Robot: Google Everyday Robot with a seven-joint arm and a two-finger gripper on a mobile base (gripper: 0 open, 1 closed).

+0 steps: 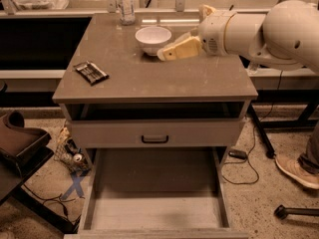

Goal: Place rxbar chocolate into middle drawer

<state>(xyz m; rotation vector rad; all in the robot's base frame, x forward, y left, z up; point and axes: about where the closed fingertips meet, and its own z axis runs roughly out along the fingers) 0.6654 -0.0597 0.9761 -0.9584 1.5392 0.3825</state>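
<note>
Rxbar chocolate (91,72) lay flat on the left front part of the cabinet top (199,78), skewed to the edge, nothing touching it. Not yet picked. Lying flat, it probably called for a top-down grasp.

Clear bottle (124,4) stood upright at the back edge, well apart from the bar. White bowl (153,39) sat mid-top, upright and apparently empty, between the bar and the arm.

Below: the drawer front (154,133) with the dark handle was shut. Under it the middle drawer (154,208) was pulled fully out, floor bare, so the drop target was ready and open from above.

Gripper (168,53) hung well above the top just right of the bowl, tip pointing left and slightly down. It was fully open. It carried nothing I could see. It was well apart from the bar.

White arm (279,29) came in from the right edge, forearm roughly level above the cabinet, wrist bent toward the bar's side. My read: mid-reach, with the bowl the collision risk.

Someone's shoe (296,171) was on the floor at right.
</note>
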